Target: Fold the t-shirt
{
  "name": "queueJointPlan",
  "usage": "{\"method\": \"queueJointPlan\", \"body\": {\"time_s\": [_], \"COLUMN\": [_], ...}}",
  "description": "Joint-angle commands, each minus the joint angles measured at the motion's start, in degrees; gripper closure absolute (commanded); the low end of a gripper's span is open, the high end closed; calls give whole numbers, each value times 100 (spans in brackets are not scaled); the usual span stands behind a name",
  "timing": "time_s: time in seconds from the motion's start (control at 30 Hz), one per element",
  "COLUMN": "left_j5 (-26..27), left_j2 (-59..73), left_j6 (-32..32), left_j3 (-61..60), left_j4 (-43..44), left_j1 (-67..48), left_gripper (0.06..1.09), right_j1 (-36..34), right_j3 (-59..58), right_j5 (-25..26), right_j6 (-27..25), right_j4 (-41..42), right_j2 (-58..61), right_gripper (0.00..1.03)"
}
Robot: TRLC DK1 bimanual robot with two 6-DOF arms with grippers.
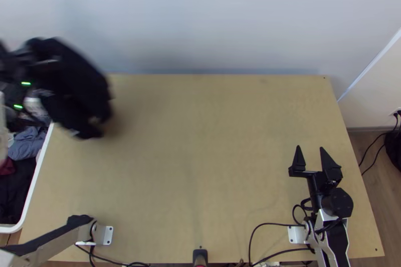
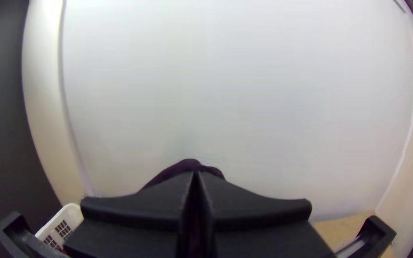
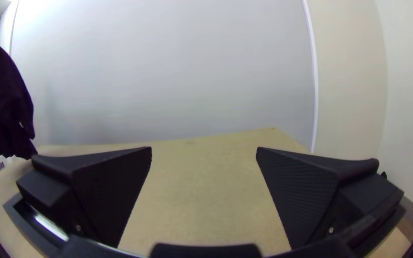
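The dark t-shirt (image 1: 75,84) hangs from the left claw (image 1: 40,61) at the far left corner of the worktop (image 1: 200,142), near the white plastic basket (image 1: 35,177). It is bunched and drops below the claw; whether its lower end touches the worktop cannot be determined. The left claw (image 2: 195,174) is closed, its two fingers together at the tips, with cloth gripped there; which part of the garment is held cannot be identified. The right claw (image 3: 204,148) stands wide open near the worktop's right edge, holding nothing, well apart from the t-shirt.

By view: the left wrist view records a low hump of cloth just beyond the fingertips. The right wrist view records the garment's hanging length, narrow at the grip and wider below, with a small pale mark. The top view records grey-blue, dark red and black clothing (image 1: 25,144) inside the basket.
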Motion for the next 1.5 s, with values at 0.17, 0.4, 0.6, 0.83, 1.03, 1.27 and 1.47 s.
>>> {"method": "queueJointPlan", "body": {"time_s": [0.17, 0.4, 0.6, 0.83, 1.03, 1.27, 1.47], "left_j5": [-655, -576, -418, -216, 180, 303, 1278], "left_j2": [725, 1525, 2623, 4047, 4830, 5137, 4997], "left_j6": [-516, -1043, -1377, -1588, -1816, -2089, -2203], "left_j3": [25, -1302, -1241, -177, 596, 1361, 1976], "left_j4": [211, 940, 1371, 1415, 1380, 1424, 923], "left_j1": [-2449, -3372, -4101, -4796, -5297, -5314, -4989], "left_gripper": [105, 105, 105, 105, 105, 15, 10], "right_j1": [-25, -25, -25, -25, -25, -25, -25], "right_j3": [-45, -45, -45, -45, -45, -45, -45], "right_j5": [11, 11, 11, 11, 11, 11, 11], "right_j6": [75, 75, 75, 75, 75, 75, 75], "right_j4": [-93, -93, -93, -93, -93, -93, -93], "right_j2": [-34, -34, -34, -34, -34, -34, -34], "right_gripper": [4, 4, 4, 4, 4, 4, 4]}}
